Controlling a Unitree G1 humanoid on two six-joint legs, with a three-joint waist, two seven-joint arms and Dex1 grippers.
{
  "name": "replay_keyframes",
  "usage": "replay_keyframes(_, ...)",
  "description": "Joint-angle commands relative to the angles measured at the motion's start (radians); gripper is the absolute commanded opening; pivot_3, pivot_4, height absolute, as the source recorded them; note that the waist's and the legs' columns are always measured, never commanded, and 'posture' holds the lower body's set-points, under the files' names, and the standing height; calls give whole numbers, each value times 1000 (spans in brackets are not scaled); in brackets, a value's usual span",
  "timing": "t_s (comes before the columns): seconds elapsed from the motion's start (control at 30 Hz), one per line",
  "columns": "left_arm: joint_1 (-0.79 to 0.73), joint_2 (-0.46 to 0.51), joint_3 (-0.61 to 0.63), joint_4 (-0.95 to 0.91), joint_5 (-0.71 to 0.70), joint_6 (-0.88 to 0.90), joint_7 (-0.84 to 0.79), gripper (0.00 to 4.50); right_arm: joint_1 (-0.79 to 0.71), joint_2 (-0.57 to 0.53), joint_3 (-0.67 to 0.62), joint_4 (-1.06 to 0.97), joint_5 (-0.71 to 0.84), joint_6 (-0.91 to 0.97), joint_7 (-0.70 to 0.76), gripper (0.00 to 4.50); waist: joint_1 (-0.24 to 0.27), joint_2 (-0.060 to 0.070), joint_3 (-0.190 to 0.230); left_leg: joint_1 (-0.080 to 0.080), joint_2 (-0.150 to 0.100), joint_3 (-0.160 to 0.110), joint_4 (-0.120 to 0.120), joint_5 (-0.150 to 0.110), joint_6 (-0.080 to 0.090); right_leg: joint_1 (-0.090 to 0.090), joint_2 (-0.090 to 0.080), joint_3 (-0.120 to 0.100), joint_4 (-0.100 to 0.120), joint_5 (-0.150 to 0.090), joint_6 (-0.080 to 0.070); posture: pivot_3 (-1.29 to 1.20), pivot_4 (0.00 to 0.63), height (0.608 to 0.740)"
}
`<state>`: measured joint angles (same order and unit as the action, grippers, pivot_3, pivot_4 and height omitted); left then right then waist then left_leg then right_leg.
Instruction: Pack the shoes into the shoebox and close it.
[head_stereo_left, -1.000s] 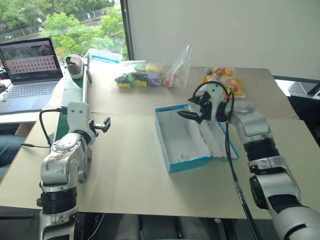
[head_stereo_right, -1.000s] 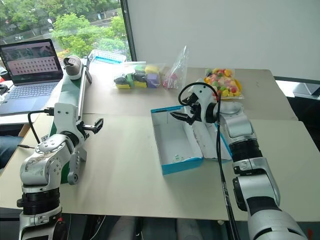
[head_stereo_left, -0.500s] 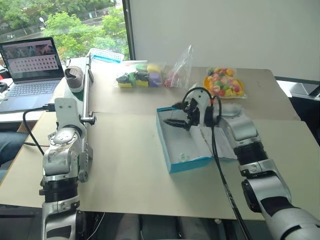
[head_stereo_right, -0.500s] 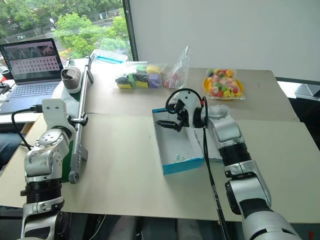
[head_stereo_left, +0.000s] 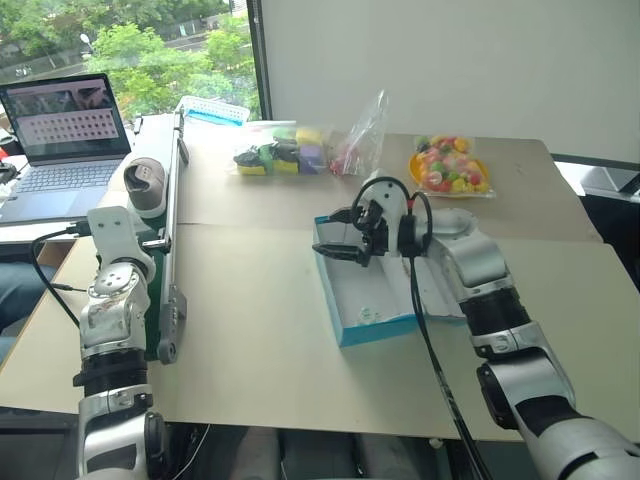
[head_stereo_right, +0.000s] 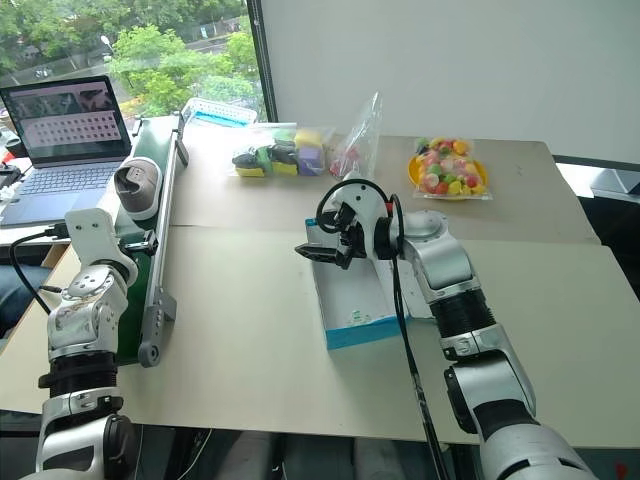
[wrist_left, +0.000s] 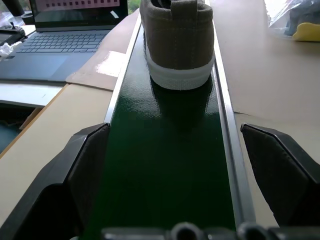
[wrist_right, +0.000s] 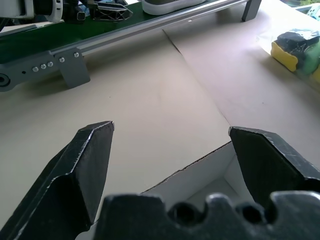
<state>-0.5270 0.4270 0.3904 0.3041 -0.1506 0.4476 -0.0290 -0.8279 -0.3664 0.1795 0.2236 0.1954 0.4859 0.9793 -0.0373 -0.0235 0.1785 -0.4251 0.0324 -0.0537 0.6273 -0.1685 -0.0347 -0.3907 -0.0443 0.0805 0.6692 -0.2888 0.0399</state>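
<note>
currently one shoe (wrist_left: 177, 40) sits on the green belt (wrist_left: 167, 165) of a conveyor along the table's left side, heel toward the left gripper (wrist_left: 185, 160), which lines up on the belt with fingers spread wide and nothing between them; shoe is ahead of it, not touching. the box (head_stereo_left: 365, 290) lies open mid-table, white inside empty, lid folded flat to its right. right gripper (wrist_right: 170, 165) hovers over the box's far-left corner, fingers also apart, holding nothing. judged step: left arm reaches for the shoe. to do it well, it should go forward along the belt axis, keep both fingers outside the shoe's sides but inside the metal rails, and close around the heel and upper, not on the white sole, which looks more likely to slip. lift straight up before swinging toward the box so the toe clears the rail. the right gripper would do better clear of the box opening, or steadying the wall, since a light cardboard box will probably slide when a shoe drops in. second shoe can't be made out.
</note>
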Motion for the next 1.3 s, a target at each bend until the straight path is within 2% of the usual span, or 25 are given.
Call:
replay_keyframes(0.03, -44, 25, -15, 53, 12, -48, -9, 4500, 12, -20, -23, -51, 4, 9, -25, 4392, 0, 0, 0, 0, 0, 0, 0, 0, 0, 0, 0, 0, 0, 0, 0, 0, 150, 740)
replay_keyframes(0.17, -63, 37, -47, 101, 34, -58, -13, 4500, 21, -34, -31, -66, 11, 31, -43, 4392, -3, 0, 0, 0, 0, 0, 0, 0, 0, 0, 0, 0, 0, 0, 0, 0, 150, 740)
replay_keyframes(0.27, -83, 26, -27, 153, 14, -18, 11, 4500, 36, -55, -26, -69, 2, 40, -54, 4392, -4, 0, 0, 0, 0, 0, 0, 0, 0, 0, 0, 0, 1, 0, 0, 0, 150, 740)
replay_keyframes(0.37, -98, 5, 24, 168, -37, 9, 30, 3829, 41, -68, -26, -70, 1, 51, -66, 4500, -3, 0, 0, 0, 0, 0, 0, 0, 0, 0, 0, 0, 1, 0, 0, 0, 150, 740)
replay_keyframes(0.43, -106, -5, 42, 164, -62, 21, 33, 3023, 40, -77, -25, -63, -6, 55, -79, 4500, -2, 0, 0, 0, 0, 0, 0, 0, 0, 0, 0, 0, 1, 0, 0, 0, 150, 740)
replay_keyframes(0.47, -110, -9, 46, 159, -70, 28, 32, 2769, 38, -80, -26, -59, -9, 55, -84, 4500, -2, 0, 0, 0, 0, 0, 0, 0, 0, 0, 0, 0, 1, 0, 0, 0, 150, 740)
replay_keyframes(0.5, -116, -16, 53, 151, -84, 34, 33, 2634, 37, -82, -27, -57, -10, 54, -86, 4500, -2, 0, 0, 1, 0, 0, 0, 0, 0, 0, 0, 0, 2, 0, 0, 0, 150, 740)
replay_keyframes(0.6, -137, -37, 36, 83, -111, 23, 6, 2593, 32, -88, -31, -54, -9, 54, -90, 4500, 0, 0, 0, 1, 0, 0, 1, 1, -1, 0, 0, 0, 3, 0, 0, 0, 150, 740)
replay_keyframes(0.7, -158, -44, -50, -36, -101, -15, -68, 2592, 20, -85, -55, -56, 13, 69, -100, 4500, 6, -2, 1, 0, 0, -1, 1, 1, -2, 0, 0, -1, 3, 0, 0, 0, 150, 740)
replay_keyframes(0.77, -167, -63, -101, -107, -115, -16, -125, 2592, -3, -59, -117, -58, 70, 113, -127, 4500, 11, -3, 1, -1, 0, -2, 1, 2, -2, 0, 0, -3, 2, 0, 0, 0, 150, 740)
replay_keyframes(0.87, -181, -114, -203, -230, -139, 10, -199, 2592, -52, -12, -276, -69, 211, 239, -204, 4500, 13, -4, 2, -4, 0, -2, 1, 1, -2, -2, 0, -3, 0, 0, 0, 0, 150, 740)
replay_keyframes(1.0, -213, -197, -288, -339, -165, 78, -201, 2592, -53, 1, -433, -84, 346, 386, -289, 4500, 21, -4, 2, -6, 0, -3, 0, 1, -2, -2, -1, -4, -2, 0, 0, 0, 150, 740)
replay_keyframes(1.17, -239, -267, -375, -386, -181, 117, -237, 2592, -102, 60, -671, -57, 579, 652, -470, 4500, 14, -4, 2, -5, 0, -2, 0, 2, -2, -2, 0, -3, -1, 0, -1, 0, 150, 740)
replay_keyframes(1.3, -264, -307, -416, -383, -187, 126, -266, 2592, -113, 85, -749, -88, 667, 738, -576, 4500, 11, -3, 2, -5, 0, -2, 0, 2, -2, -2, 0, -3, -1, 0, -1, 0, 150, 740)
